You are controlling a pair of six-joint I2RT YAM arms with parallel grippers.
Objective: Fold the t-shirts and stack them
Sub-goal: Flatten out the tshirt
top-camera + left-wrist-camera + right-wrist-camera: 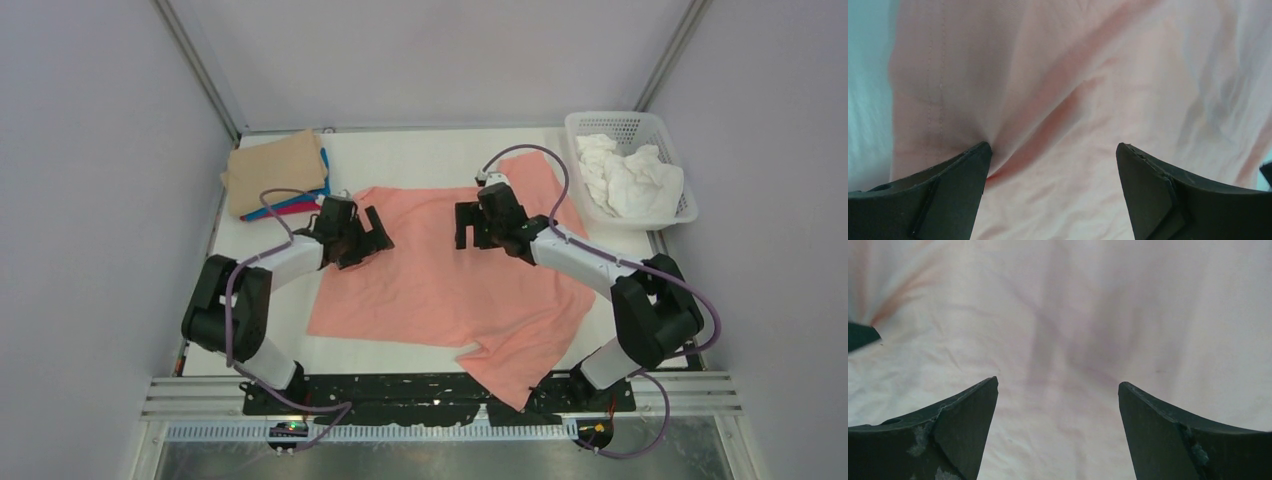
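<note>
— T-shirts, how many?

— Four. Item one: the salmon-pink t-shirt, large, spread open across the middle of the table. One corner of it trails past the near edge, by the right arm's base. Items two to four sit in one pile at the far left corner: a tan t-shirt folded on top, then a blue t-shirt and a magenta t-shirt, each showing only as a thin edge beneath it.

— Anything else?

— One white lattice basket at the far right corner, with crumpled white cloth inside. I can't count the pieces.

— Arms?

— Two. Both have their elbows out toward the side edges and their forearms angled inward. The grippers face each other over the far half of the pink shirt, well apart.

— Left gripper?

— Low over the shirt's left edge, fingers spread wide with nothing between them. From its wrist camera, creases in the cloth converge on one fingertip, which looks to be touching the fabric.

— Right gripper?

— Over the shirt nearer the far edge, fingers likewise spread wide and empty, with only pink cloth showing between them. I can't tell whether it touches the cloth.
</note>
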